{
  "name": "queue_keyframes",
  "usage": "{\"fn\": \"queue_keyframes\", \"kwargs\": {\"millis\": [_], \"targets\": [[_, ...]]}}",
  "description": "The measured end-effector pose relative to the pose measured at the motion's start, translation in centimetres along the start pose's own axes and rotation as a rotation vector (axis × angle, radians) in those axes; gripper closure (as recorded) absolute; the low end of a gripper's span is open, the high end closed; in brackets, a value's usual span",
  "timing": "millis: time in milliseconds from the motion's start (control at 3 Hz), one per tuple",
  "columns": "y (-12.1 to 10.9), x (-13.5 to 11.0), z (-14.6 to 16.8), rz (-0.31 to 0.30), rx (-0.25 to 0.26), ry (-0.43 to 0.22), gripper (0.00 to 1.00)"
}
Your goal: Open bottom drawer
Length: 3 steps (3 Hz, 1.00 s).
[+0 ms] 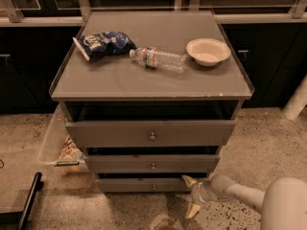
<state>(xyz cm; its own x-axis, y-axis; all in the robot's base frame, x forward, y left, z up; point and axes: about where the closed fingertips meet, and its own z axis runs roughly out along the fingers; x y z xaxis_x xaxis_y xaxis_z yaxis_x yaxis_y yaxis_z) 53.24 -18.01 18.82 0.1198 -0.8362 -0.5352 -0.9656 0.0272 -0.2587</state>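
The bottom drawer [144, 185] is the lowest and narrowest grey front of the cabinet, with a small round knob [153, 187] at its centre. It stands a little out from the cabinet body. My gripper [191, 196] is at the drawer's right end, near the floor. Its two pale fingers are spread apart, one [188, 180] up by the drawer's right corner, the other down by the floor. It holds nothing. The arm [249, 198] comes in from the lower right.
The mid-sized drawer [152, 164] and the top widest drawer [151, 134] stand partly pulled out above. On the cabinet top [120, 78] lie a blue chip bag [103, 43], a plastic water bottle [158, 59] and a white bowl [207, 51]. A clear bin [57, 143] is at the left.
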Motion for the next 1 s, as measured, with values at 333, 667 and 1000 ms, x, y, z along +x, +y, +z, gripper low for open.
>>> {"fn": "queue_keyframes", "kwargs": {"millis": [333, 667, 1000], "targets": [[-1.4, 0.1, 1.2, -0.018, 0.012, 0.010, 0.00], [-2.5, 0.2, 2.6, -0.046, 0.013, 0.030, 0.00], [-3.2, 0.5, 3.6, -0.063, 0.016, 0.042, 0.00]]}}
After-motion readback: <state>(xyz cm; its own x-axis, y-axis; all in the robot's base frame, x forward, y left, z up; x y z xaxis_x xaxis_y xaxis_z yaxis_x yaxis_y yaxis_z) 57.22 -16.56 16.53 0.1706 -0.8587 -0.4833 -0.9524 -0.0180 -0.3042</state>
